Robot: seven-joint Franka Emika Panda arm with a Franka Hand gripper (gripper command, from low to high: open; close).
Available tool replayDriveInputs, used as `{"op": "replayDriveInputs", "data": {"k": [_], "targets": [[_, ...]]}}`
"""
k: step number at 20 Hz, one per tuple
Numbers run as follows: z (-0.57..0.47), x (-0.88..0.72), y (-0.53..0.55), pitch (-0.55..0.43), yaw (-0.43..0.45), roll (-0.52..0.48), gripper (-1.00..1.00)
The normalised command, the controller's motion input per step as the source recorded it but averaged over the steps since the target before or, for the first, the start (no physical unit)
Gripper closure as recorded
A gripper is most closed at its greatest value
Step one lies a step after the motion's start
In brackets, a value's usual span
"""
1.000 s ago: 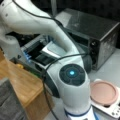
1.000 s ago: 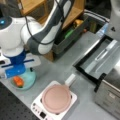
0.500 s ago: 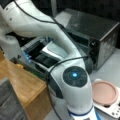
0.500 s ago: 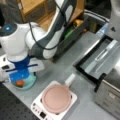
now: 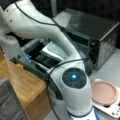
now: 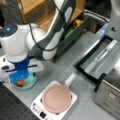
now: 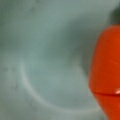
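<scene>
Wrist view sits very close over a pale teal bowl (image 7: 45,65), its inner curve filling most of the frame, with an orange object (image 7: 106,72) lying against the bowl's right side; no jaws show here. Both front views show the white arm bent low. Gripper (image 6: 20,79), blue-bodied, hangs right down over the teal bowl (image 6: 30,83) near the counter's (image 6: 62,67) left edge in a front view, and a bit of the orange object (image 6: 20,83) shows under it, inside the bowl. The jaws stand fully open and do not have hold of the orange object. Just beside the bowl, toward the counter's near edge, a small white stove (image 6: 53,106) carries a pink round pan (image 6: 56,98) with a pale handle. Toaster oven (image 6: 110,92) stands at the counter's right end, its door (image 6: 100,61) folded down flat. Behind the counter, a dark bin (image 6: 75,32) holds green and yellow items. In a front view the arm's elbow joint (image 5: 73,77) with a blue light blocks the bowl; pink pan (image 5: 103,93) and toaster oven (image 5: 95,32) show beside it.
</scene>
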Motion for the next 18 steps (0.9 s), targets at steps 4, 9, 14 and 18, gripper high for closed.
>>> {"op": "replayDriveInputs", "data": {"k": [4, 9, 14, 18], "targets": [[-0.08, 0.02, -0.01, -0.075, 0.006, 0.009, -1.00], [-0.15, 0.08, -0.01, -0.063, -0.008, 0.036, -1.00], [-0.30, 0.19, -0.01, -0.067, -0.018, 0.075, -1.00], [-0.33, 0.19, 0.00, -0.013, -0.030, 0.094, -1.00]]}}
